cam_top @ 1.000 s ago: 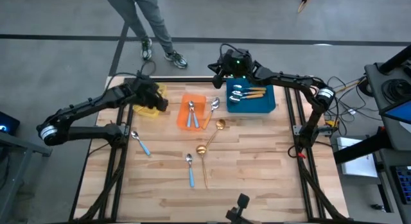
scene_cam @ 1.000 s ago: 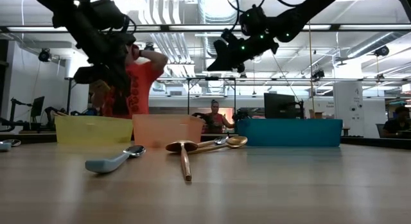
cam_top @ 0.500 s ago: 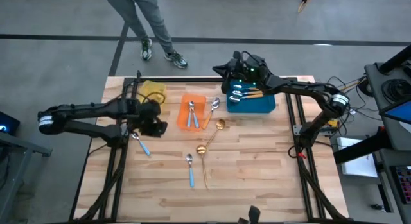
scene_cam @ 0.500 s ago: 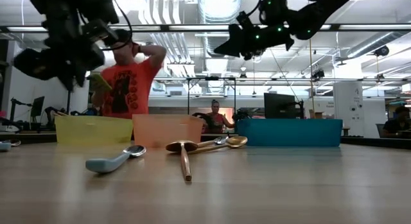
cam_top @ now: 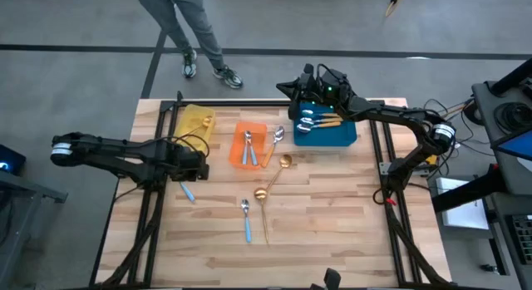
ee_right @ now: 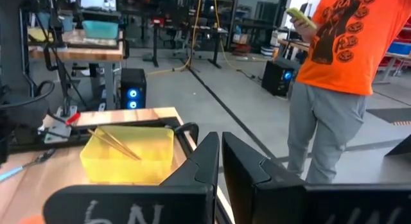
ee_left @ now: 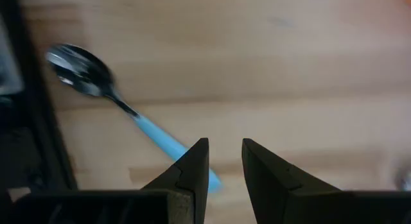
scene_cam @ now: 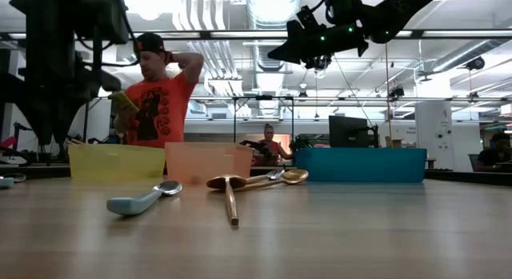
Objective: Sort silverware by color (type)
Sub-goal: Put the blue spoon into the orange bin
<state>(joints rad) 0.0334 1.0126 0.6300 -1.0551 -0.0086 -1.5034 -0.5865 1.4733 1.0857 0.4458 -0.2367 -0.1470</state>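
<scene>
A spoon with a light-blue handle [ee_left: 164, 139] lies flat on the wooden table near its left side [cam_top: 186, 190]. My left gripper [ee_left: 225, 147] hangs open just above it, pointing down, with the handle's end under its fingertips [cam_top: 194, 167]. My right gripper [ee_right: 220, 147] is shut and empty. It [cam_top: 288, 87] is held level, high over the far edge beside the blue bin. Another blue-handled spoon [cam_top: 246, 219] and two gold spoons [cam_top: 263, 199] [cam_top: 281, 167] lie mid-table.
A yellow bin [cam_top: 196, 120] holds thin gold pieces. An orange bin [cam_top: 249, 145] holds blue-handled spoons, and one spoon [cam_top: 275, 140] lies at its right edge. A blue bin [cam_top: 326, 125] holds orange-handled spoons. A person in an orange shirt [ee_right: 340, 51] stands beyond the far edge.
My left gripper has swung from over the yellow bin toward the near edge and sunk. It has rolled about its axis and now points down over the blue-handled spoon on the left. My right gripper has drawn back a little toward the right and risen slightly.
</scene>
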